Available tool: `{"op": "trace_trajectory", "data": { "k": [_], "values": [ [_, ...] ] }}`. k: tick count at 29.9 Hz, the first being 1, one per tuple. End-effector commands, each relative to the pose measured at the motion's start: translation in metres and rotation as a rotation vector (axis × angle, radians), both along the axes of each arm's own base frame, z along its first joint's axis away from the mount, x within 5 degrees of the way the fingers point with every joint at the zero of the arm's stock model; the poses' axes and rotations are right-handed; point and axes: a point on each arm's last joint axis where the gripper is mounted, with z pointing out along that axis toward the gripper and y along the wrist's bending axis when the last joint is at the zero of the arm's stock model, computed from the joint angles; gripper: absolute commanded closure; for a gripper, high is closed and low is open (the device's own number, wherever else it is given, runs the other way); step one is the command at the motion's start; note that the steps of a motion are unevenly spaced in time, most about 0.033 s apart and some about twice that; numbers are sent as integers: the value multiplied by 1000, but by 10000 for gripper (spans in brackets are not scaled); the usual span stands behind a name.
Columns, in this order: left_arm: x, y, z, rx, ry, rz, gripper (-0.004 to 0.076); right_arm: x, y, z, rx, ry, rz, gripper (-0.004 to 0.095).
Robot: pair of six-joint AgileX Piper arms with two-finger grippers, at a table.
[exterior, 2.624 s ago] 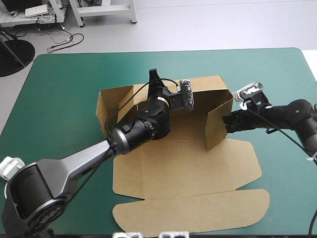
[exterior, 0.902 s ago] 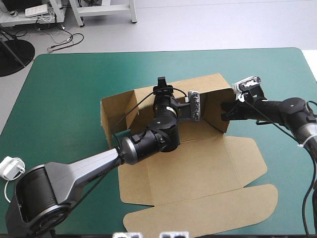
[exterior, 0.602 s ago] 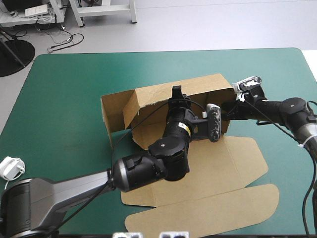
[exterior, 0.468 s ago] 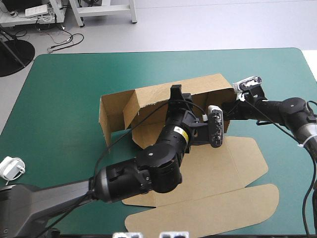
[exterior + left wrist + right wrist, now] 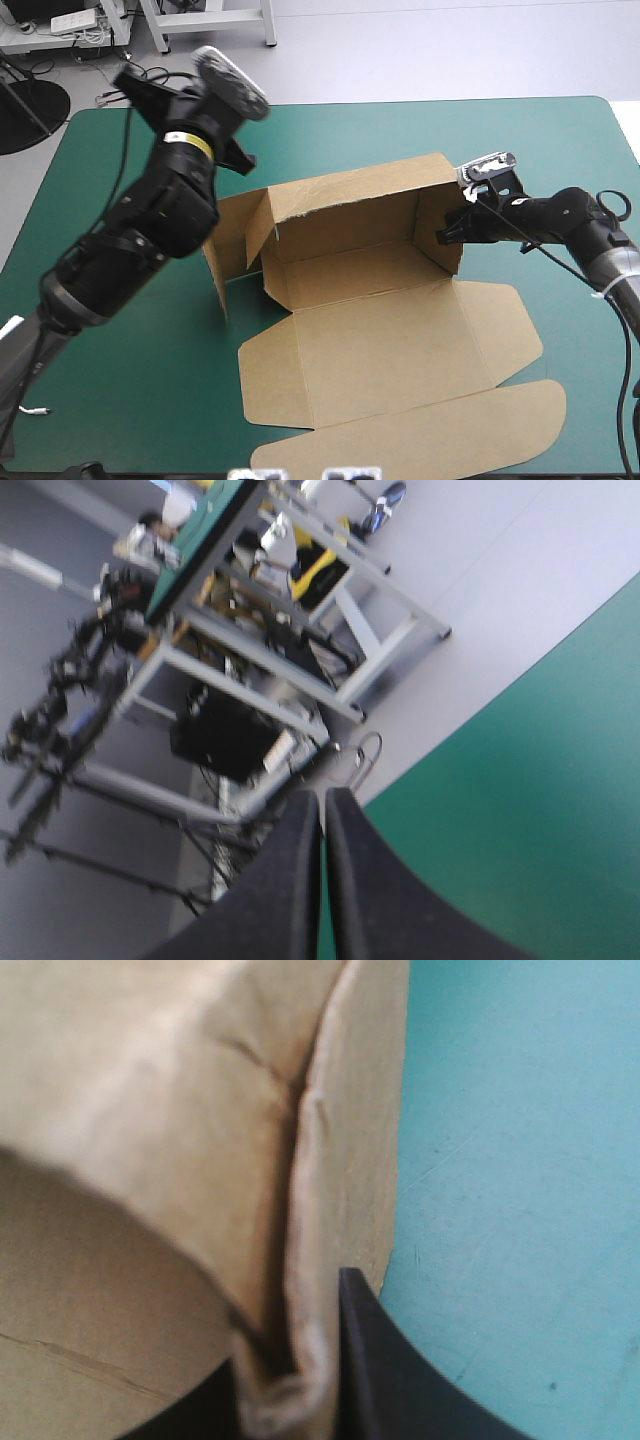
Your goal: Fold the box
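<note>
The right gripper (image 5: 290,1390) is clenched on the box (image 5: 350,275), its black fingers pinching the right end wall (image 5: 437,222) with the brown board doubled over between them. The teal-green cover (image 5: 520,1160) shows just beside that wall. Outward from that grip, the back wall (image 5: 350,200) stands along the far side, the left end wall (image 5: 232,250) is up with its inner flap (image 5: 262,232) hanging loose, and the lid (image 5: 400,335) lies flat toward the table's near edge — so the box sits mid-table as a half-raised tray. The left gripper (image 5: 322,810) is pressed shut on nothing, lifted high over the table's far-left part and looking out into the room. The step in hand seems to be tucking the end walls. To do it well, the right grip should probably keep the fold squeezed flat and hold its wall upright without dragging the tray. The left arm would then come down to the loose left wall and turn its flap inward along the crease. Compared with just before, the left arm has swung up and out of the tray, where it was reaching in by the back wall — the right gripper has stayed at its wall, and the box has turned a little on the cover
</note>
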Motion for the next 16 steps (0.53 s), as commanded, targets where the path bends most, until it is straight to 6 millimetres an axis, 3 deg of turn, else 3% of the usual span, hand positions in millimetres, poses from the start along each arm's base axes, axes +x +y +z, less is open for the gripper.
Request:
{"op": "trace_trajectory", "data": {
  "k": [1,6,9,12,16],
  "values": [
    [2,60,27,-208,-30,104,724,-8,16,27,16,49,2,908],
    [10,139,23,-414,38,339,724,-13,34,64,71,159,-40,908],
    [5,170,16,-529,121,402,724,-13,37,78,70,283,-76,908],
    [-3,188,8,-625,227,427,724,-4,36,80,25,349,-94,908],
    [-8,199,-10,-722,328,435,724,19,38,65,16,398,-130,908]
  ]
}}
